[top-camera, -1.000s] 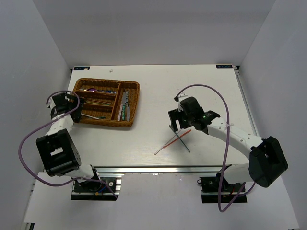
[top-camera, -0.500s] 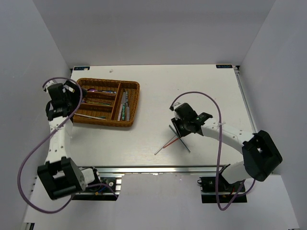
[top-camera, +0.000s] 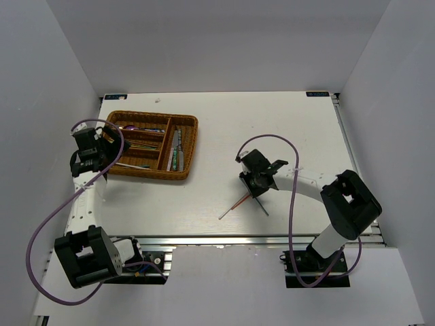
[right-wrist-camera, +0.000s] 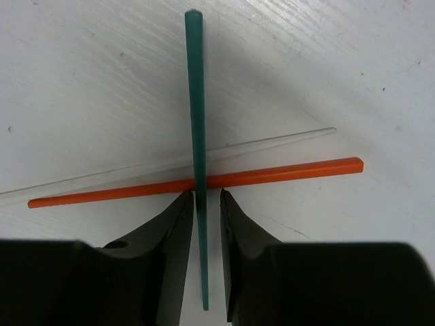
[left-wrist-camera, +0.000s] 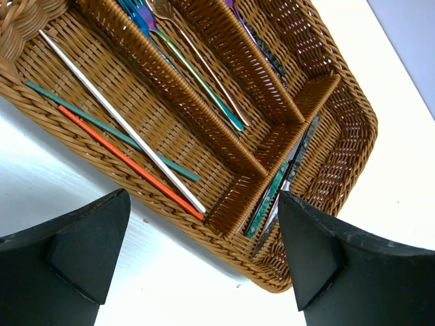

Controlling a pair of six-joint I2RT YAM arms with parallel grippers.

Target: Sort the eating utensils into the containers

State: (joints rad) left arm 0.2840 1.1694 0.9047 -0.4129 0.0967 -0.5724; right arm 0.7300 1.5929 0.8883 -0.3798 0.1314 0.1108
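Three chopsticks lie crossed on the white table: a green chopstick, an orange chopstick and a pale grey chopstick. My right gripper is down at the table with its jaws narrowed around the green one, a thin gap showing on each side. From above it sits at the crossing. The brown wicker tray holds sorted utensils. My left gripper hangs wide open over the tray's near rim, holding nothing.
The tray's long near compartment holds a grey chopstick, a green one and an orange one. Teal and copper cutlery fills the middle section, and knives lie in the end section. White walls enclose the table.
My right gripper dropped onto the crossed chopsticks and its jaws closed in from wide open to a narrow gap around the green one. The left arm shifted slightly beside the tray, still open.
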